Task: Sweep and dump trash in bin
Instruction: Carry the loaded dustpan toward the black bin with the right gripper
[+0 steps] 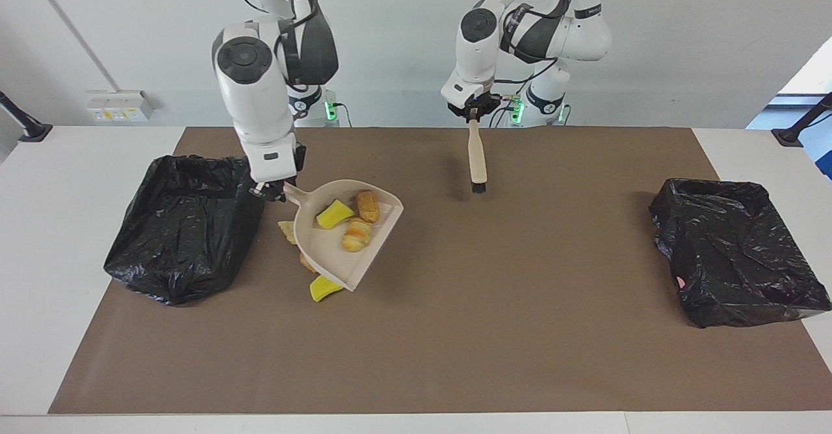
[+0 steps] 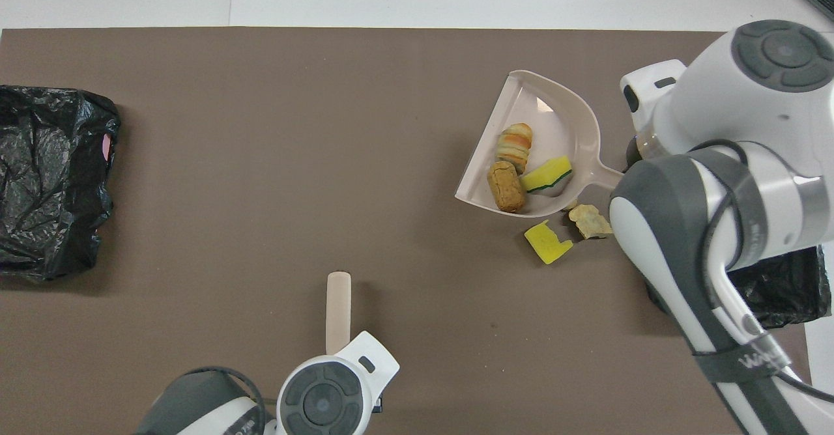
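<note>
Trash point(image 1: 356, 234) is part gathered, and none looks dumped yet. Nearest my bases, my left tool point(image 1: 473, 114) is clamped shut on the handle of the brush point(image 1: 478, 161), which hangs upright, bristles down, over the brown mat point(image 1: 520, 323); that arm is moving. Toward my right arm's end, my right tool point(image 1: 270, 190) is closed on the handle of the beige dustpan point(image 1: 325, 258), held up beside the bin point(image 1: 185, 226) with its crinkled black liner. 3 pieces ride in the smooth plastic scoop: 1 spongy yellow wedge point(image 1: 335, 214) and 2 crusty brown rolls point(image 1: 368, 205). 4 lie loose on the mat beneath it: 2 yellow chunks point(image 2: 547, 241), 1 flaky tan scrap point(image 2: 589, 220) and 1 roll barely showing. I judge dumping comes next, then 1 more sweep.
</note>
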### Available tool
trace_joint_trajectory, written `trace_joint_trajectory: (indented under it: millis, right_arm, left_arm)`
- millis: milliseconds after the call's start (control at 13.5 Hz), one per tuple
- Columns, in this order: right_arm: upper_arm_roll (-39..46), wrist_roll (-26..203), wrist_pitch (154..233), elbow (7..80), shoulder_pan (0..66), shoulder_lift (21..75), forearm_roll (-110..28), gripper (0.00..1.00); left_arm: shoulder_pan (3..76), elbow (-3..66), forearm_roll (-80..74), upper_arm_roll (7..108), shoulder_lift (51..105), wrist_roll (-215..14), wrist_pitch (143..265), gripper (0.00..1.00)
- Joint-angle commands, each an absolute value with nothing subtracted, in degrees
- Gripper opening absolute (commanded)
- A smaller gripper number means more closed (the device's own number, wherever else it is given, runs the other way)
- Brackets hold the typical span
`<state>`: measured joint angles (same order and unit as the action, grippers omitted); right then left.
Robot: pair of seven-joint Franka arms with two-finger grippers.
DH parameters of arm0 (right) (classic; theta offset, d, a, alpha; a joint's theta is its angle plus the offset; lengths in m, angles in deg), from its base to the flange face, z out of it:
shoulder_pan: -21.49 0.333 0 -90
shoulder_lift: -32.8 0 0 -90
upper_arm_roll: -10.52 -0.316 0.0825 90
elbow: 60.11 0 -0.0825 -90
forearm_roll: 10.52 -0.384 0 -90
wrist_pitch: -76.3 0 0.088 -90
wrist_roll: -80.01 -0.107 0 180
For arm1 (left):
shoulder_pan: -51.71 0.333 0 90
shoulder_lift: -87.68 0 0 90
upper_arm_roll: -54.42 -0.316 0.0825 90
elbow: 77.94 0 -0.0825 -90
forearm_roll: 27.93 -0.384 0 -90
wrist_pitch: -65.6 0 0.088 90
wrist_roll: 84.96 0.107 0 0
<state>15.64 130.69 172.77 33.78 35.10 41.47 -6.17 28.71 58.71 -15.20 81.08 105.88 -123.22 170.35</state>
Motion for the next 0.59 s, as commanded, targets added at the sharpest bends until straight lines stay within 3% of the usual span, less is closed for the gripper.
trace_joint_trajectory:
  millis: [0, 520]
  right_arm:
    - [15.09, 136.67, 170.96, 33.58, 29.07, 40.27, -6.39, 0.0]
    - [15.18, 153.11, 170.43, 33.58, 11.14, 40.18, -7.54, 0.0]
  left_arm:
    - [28.16, 61.36, -12.31, 84.99, 108.43, -125.47, 173.43, 0.0]
    - [27.02, 66.54, -6.49, 91.24, 107.55, -126.7, 182.3, 0.0]
